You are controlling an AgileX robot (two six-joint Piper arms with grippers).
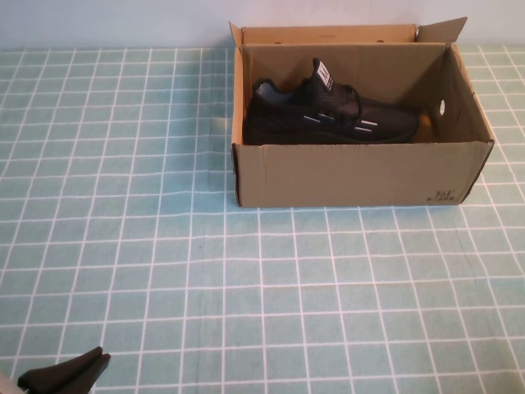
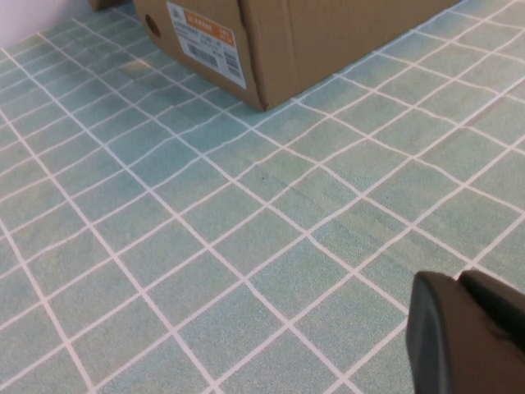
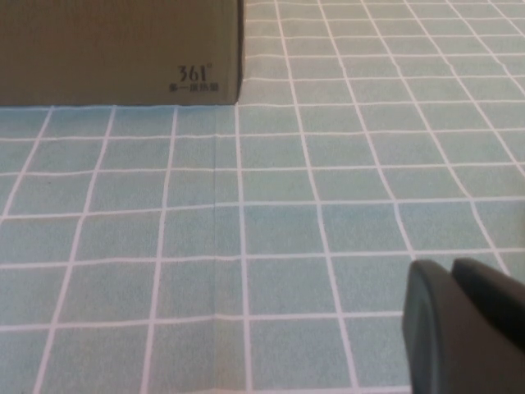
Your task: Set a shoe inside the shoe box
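The black knit shoe [image 1: 328,115] lies on its side inside the brown cardboard shoe box [image 1: 353,176] at the back right of the table, toe to the right, white tongue tab up. The box also shows in the left wrist view [image 2: 328,33] and in the right wrist view [image 3: 115,49]. My left gripper [image 1: 100,355] is shut and empty at the table's front left corner, far from the box; it also shows in its wrist view [image 2: 455,281]. My right gripper [image 3: 447,267] is shut and empty above the cloth in front of the box's printed corner; it is out of the high view.
A teal cloth with a white grid [image 1: 246,287] covers the table. The box's flaps [image 1: 328,34] stand open at the back. A white and orange label [image 2: 205,37] is on the box's left end wall.
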